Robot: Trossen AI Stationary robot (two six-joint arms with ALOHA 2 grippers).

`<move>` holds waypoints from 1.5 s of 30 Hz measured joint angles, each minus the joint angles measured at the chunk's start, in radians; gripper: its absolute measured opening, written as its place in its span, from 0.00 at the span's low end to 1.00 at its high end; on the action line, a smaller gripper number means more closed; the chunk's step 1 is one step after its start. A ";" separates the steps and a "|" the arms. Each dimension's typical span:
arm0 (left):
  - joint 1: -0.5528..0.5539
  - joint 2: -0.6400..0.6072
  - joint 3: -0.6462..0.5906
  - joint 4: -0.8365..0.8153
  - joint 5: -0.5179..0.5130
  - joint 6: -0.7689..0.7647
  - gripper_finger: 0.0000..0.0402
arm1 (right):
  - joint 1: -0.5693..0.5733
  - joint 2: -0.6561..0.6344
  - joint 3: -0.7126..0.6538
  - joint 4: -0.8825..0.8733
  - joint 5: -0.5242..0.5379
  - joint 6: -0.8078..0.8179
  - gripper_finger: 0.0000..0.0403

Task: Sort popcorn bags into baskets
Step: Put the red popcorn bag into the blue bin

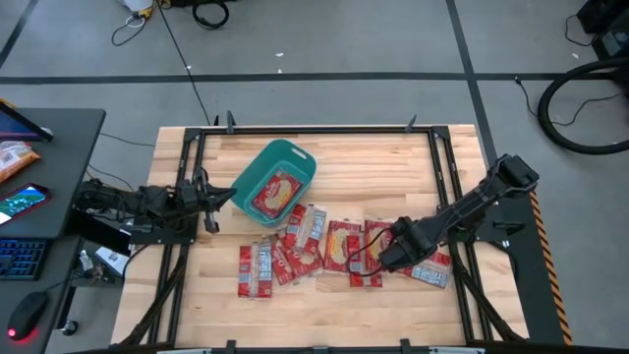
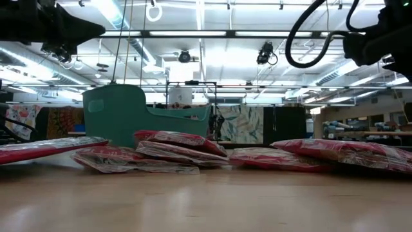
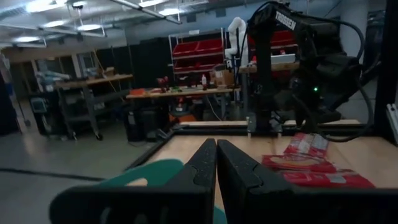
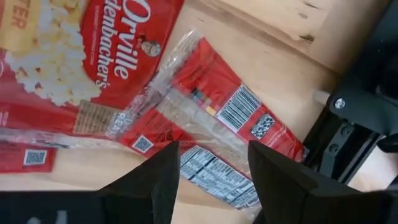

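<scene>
Several red popcorn bags [image 1: 324, 246] lie flat and overlapping on the near half of the wooden table, and one more [image 1: 275, 195] lies inside the teal basket [image 1: 257, 162]. My right gripper [image 1: 383, 254] hovers open above the right-hand bags. In the right wrist view its fingers [image 4: 214, 168] stand either side of a bag's barcode end [image 4: 217, 112] without touching it. My left gripper [image 1: 228, 194] is shut and held in the air just left of the basket. Its own view [image 3: 216, 155] looks over the basket's rim [image 3: 143, 177].
Black frame rails [image 1: 187, 187] run along the table's left and right sides. A desk to the left holds a keyboard, a mouse and an orange snack packet [image 1: 15, 157]. Bare wood shows along the near edge [image 1: 324, 315] and the far right corner.
</scene>
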 joint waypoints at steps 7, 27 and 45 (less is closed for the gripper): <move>0.000 0.000 0.000 0.043 0.000 0.065 0.05 | 0.038 0.000 0.000 0.021 0.002 0.110 0.48; 0.000 0.000 0.000 0.069 0.000 0.083 0.05 | 0.090 0.001 -0.075 0.086 0.062 -0.229 0.50; 0.000 0.000 0.000 0.069 0.000 0.080 0.05 | 0.082 -0.002 -0.289 0.327 -0.100 -0.392 0.24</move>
